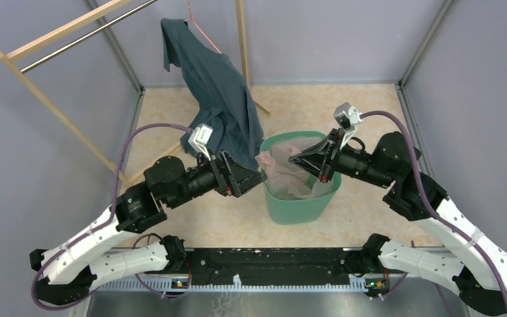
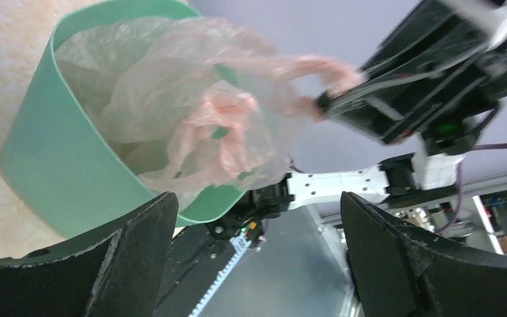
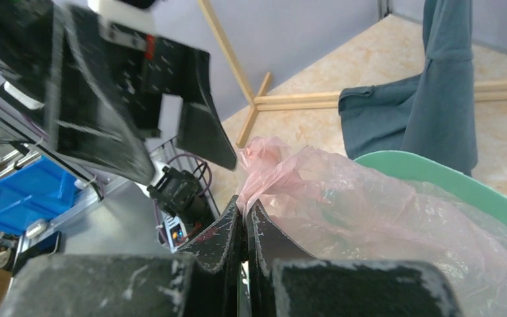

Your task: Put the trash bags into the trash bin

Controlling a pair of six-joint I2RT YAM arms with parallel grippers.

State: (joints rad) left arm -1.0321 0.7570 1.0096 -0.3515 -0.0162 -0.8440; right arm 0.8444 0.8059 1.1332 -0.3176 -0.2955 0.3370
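Beige speckled floor [image 1: 370, 112] between lilac walls [image 1: 317, 39], right jaws pinching pink bag [image 3: 343, 198] over green bin [image 1: 300, 208], left jaws wide

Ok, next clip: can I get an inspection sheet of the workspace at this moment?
Surface: beige marbled table.
Job's things: pink trash bag partly inside green trash bin, one edge lifted above the rim.
Clutter: dark shirt hanging from wooden rack, behind the bin.
End effectors: left end effector open beside the bin, holding nothing; right end effector shut on the bag's edge.
Cables: purple cable arcs along each arm.
Surroundings: grey walls; blue crate beyond the table.
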